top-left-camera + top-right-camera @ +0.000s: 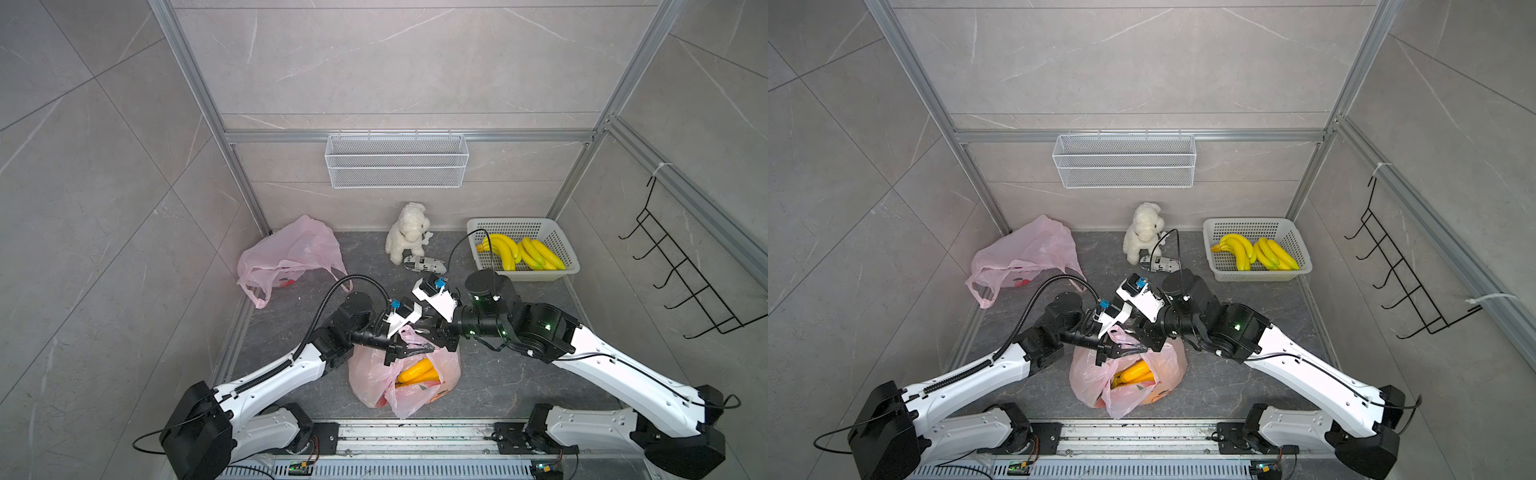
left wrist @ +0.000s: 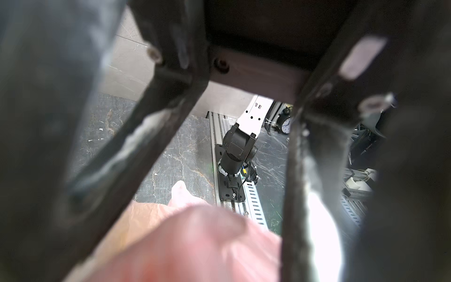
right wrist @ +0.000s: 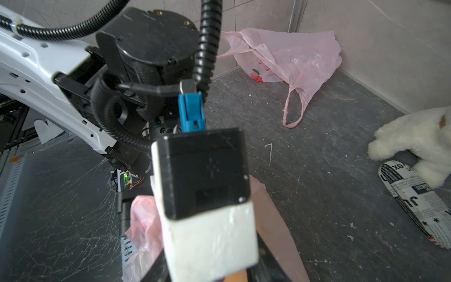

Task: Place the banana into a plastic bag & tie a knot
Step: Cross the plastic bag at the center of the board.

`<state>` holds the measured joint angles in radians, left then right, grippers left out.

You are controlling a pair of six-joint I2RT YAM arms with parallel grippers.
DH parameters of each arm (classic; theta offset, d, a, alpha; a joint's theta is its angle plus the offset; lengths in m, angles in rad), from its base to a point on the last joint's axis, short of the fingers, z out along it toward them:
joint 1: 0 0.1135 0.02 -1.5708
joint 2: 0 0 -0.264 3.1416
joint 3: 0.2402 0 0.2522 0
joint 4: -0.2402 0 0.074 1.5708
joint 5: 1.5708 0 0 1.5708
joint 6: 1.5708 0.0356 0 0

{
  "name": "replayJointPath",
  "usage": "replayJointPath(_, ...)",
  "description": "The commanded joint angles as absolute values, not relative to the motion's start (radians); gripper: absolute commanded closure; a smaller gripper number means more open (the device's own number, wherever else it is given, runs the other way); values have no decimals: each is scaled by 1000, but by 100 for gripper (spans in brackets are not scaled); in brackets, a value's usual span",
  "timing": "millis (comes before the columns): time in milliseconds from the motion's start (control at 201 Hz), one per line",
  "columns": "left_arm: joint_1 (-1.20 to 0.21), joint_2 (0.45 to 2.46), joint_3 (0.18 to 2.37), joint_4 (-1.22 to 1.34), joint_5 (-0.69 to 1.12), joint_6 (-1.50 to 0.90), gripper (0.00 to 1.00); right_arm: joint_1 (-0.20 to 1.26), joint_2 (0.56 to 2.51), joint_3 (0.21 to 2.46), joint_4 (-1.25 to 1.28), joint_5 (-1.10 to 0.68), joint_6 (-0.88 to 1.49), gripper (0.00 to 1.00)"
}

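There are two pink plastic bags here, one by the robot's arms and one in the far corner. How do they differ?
The near bag holds yellow bananas. The corner bag shows none, only a red print. The near bag bulges, with its top gathered at the left hand. The corner bag lies slumped against the wall with nothing touching it, one handle loop on the floor. Both are thin, translucent pink.

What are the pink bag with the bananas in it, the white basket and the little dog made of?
The pink bag looks like thin plastic film: see-through, crinkled, slightly shiny. The basket seems to be rigid white plastic, with moulded lattice walls. The toy dog looks like soft plush, with fluffy, matte, cream-white fur.
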<state>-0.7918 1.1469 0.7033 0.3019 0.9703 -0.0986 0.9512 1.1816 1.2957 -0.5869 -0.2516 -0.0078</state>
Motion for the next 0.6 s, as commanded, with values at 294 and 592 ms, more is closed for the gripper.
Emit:
replayJointPath(294, -785, 1094, 715, 288, 884, -91, 97, 951, 1094, 1248, -566, -33, 30, 100)
replayJointPath(592, -738, 1098, 699, 301, 846, -156, 97, 950, 1012, 1212, -542, 129, 49, 100)
